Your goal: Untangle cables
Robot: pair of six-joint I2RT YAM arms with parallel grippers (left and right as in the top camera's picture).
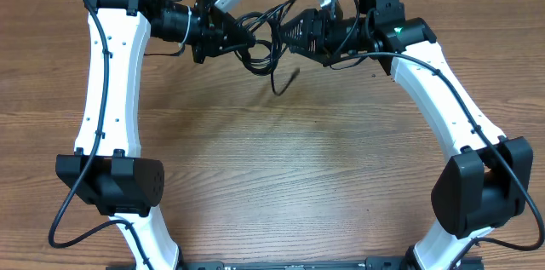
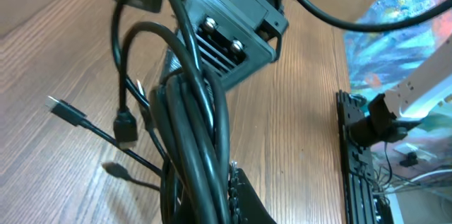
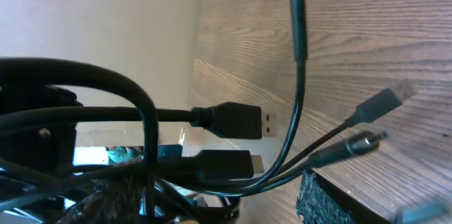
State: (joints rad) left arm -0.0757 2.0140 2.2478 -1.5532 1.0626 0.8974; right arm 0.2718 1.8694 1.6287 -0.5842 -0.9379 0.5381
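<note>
Partly obscured: cables (image 1: 266, 38) bunched midair, some plug ends (image 3: 385, 100) blurred.

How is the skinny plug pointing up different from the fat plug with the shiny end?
The skinny plug is slim with a tiny tip; the fat plug is wide with a broad metal end. The skinny plug points up; the fat plug points sideways. Both are black, on black cables.

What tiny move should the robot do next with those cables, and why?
Probably ease the right pincer slowly shut: only the left pincer seems to grip the cables, bunched between them above the table, with plugs dangling loose.
</note>
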